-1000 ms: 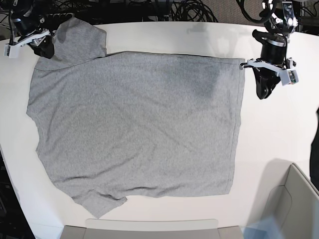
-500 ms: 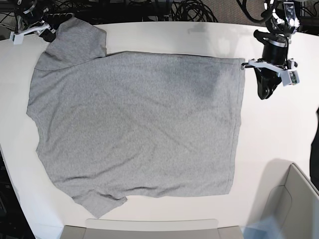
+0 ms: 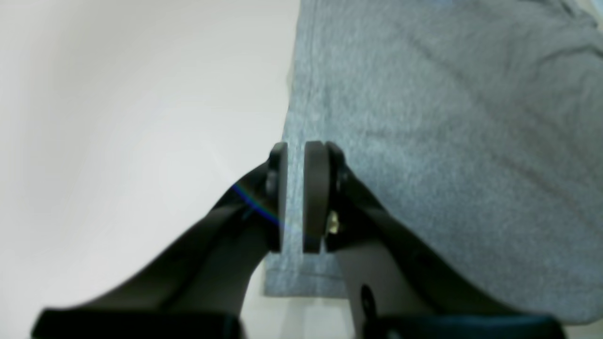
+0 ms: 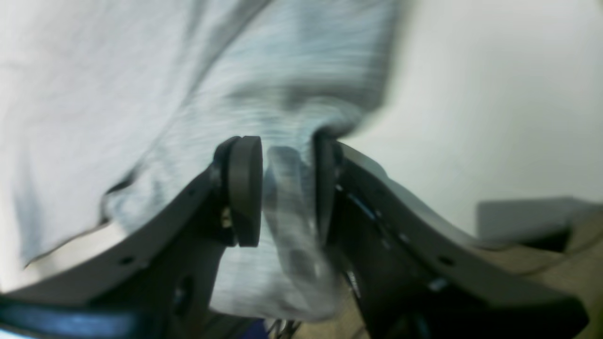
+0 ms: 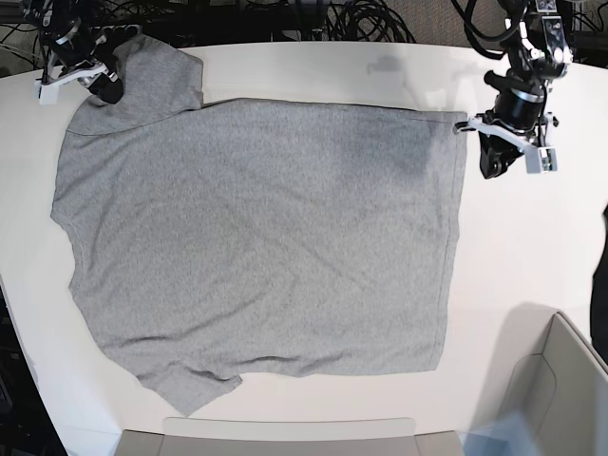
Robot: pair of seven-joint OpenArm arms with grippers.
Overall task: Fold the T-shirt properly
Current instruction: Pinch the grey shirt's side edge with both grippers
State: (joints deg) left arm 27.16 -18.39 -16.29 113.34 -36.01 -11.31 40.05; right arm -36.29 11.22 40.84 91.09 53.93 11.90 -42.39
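Two grippers: both at far-edge corners of T-shirt (image 5: 256,247), lying flat.
Left gripper (image 3: 292,197): pads narrowly parted in the air near hem corner; no pinch yet.
Right gripper (image 4: 287,188): spread wider, sleeve cloth bunched between pads.
Long axis: between the grippers.

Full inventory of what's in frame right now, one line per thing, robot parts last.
T-shirt: one, heather grey, spread flat over most of the table, plain side up, one sleeve at the far corner.
Table: one, white, under the shirt.
Bin: one, pale grey, near corner, partly out of frame.
Cables: a black tangle beyond the table's far edge.
Left hand: one, black, pads narrowly apart in the air near the shirt's hem corner.
Right hand: one, black, jaws wide with sleeve fabric bunched between them; blurred.
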